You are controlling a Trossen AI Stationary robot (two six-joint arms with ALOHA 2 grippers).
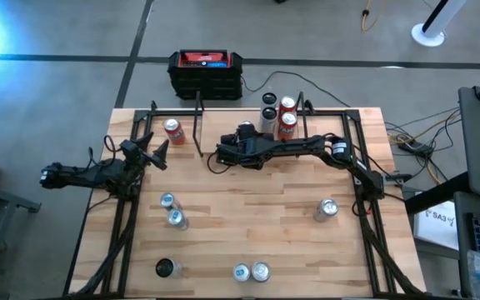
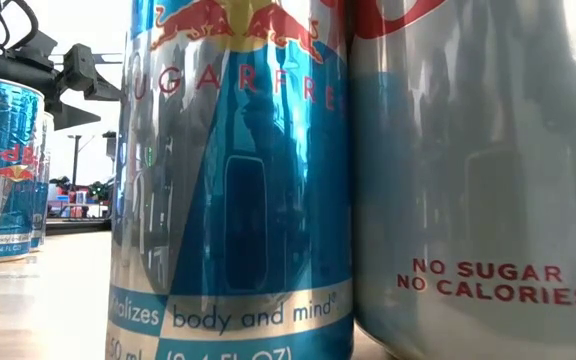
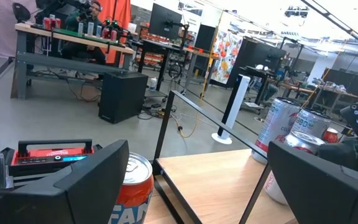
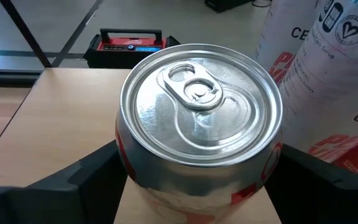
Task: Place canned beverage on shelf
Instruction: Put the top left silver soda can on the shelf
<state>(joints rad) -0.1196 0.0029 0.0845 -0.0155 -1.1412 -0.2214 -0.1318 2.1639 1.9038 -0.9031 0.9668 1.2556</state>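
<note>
A red-and-white canned beverage (image 4: 197, 118) with a silver pull-tab top stands upright between the fingers of my right gripper (image 4: 194, 177). That gripper (image 1: 247, 132) reaches from the right over the shelf (image 1: 223, 121), a low light wood board with thin black posts at the table's far middle. A tall white can (image 4: 322, 74) stands close beside the held can, one of four other cans (image 1: 277, 112) on the shelf. My left gripper (image 1: 152, 154) waits open at the table's left, level, with an orange can (image 3: 132, 186) beyond its fingers. My right gripper pinches the can's side wall (image 4: 124, 165) just under the top rim, one finger on each side. The fingers slant down from the near side toward the far edge. The can is upright, top up. Its bottom is hidden, so I cannot tell whether it stands on the board.
A black box with a red top (image 1: 207, 71) sits on the floor past the far edge. Loose cans stand on the table at left middle (image 1: 171, 210), right (image 1: 327, 208) and the near edge (image 1: 250, 272), where two (image 2: 238, 180) fill the low view. Black frame rails (image 1: 123, 225) run along both sides.
</note>
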